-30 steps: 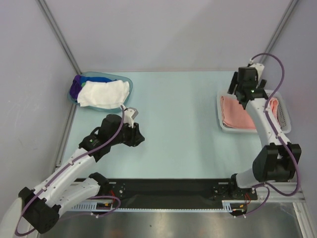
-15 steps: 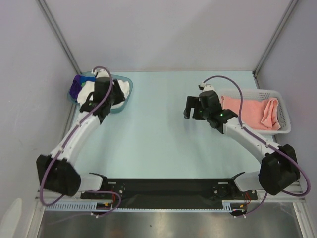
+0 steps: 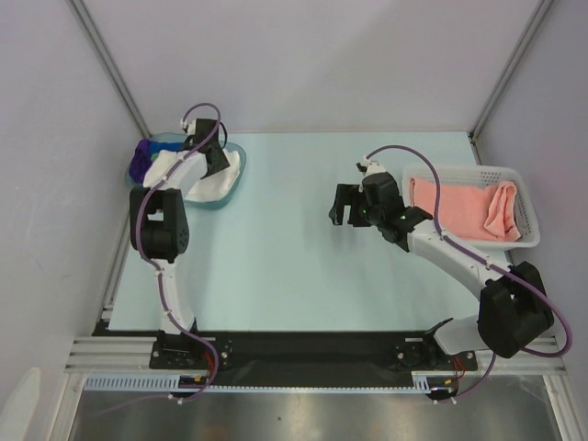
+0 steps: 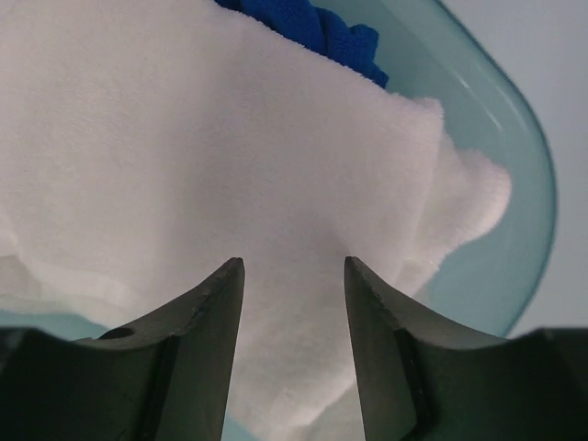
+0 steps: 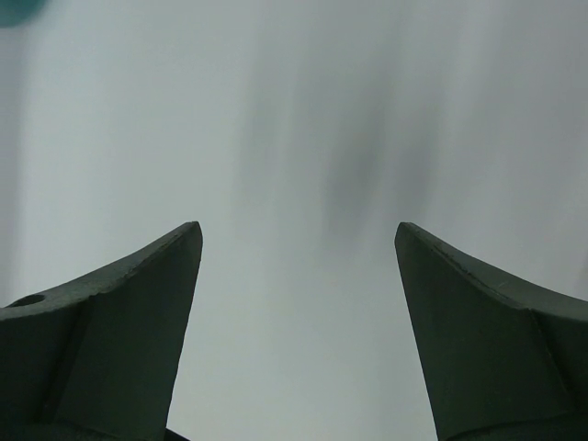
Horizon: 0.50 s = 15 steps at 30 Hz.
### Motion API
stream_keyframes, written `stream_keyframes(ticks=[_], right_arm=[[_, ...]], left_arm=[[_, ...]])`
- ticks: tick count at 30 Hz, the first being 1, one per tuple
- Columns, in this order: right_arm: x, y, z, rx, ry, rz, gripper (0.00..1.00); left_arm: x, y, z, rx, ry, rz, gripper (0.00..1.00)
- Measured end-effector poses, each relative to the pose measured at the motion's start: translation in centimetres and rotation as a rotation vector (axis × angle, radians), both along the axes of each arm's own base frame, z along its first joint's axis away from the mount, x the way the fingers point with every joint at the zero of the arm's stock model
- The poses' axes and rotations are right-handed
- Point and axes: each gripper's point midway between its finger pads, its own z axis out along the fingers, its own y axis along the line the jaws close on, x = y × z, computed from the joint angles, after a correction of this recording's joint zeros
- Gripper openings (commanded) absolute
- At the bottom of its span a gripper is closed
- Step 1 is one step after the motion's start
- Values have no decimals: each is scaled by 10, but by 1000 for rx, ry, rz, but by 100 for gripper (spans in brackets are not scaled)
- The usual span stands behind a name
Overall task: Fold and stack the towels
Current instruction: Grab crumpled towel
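A white towel lies on top in the translucent blue tub at the far left, with blue and purple towels under it. In the left wrist view the white towel fills the frame, a blue towel peeks out behind it, and the tub's rim curves at the right. My left gripper is open just above the white towel. A salmon pink towel lies in the white basket. My right gripper is open and empty over bare table.
The white mesh basket stands at the right edge of the pale table. Grey walls close in the back and both sides. The black base rail runs along the near edge.
My left arm has swung from the table up to the tub and now hangs over the white towel. My right arm has left the basket and moved left to the table's middle.
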Motion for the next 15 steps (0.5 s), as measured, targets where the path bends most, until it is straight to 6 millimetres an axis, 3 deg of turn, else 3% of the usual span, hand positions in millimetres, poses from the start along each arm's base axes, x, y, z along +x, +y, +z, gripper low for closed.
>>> stream_keyframes(ticks=[4, 9, 13, 15], right_arm=[[-1, 0, -2, -1, 1, 0, 91], [-2, -1, -4, -5, 6, 2, 90], [-2, 0, -4, -4, 6, 3, 90], [-2, 0, -4, -4, 6, 3, 89]], left_arm=[[1, 9, -31, -12, 66, 24, 48], [4, 11, -36, -37, 70, 32, 40], [5, 9, -39, -50, 73, 29, 5], [6, 9, -39, -58, 70, 29, 1]])
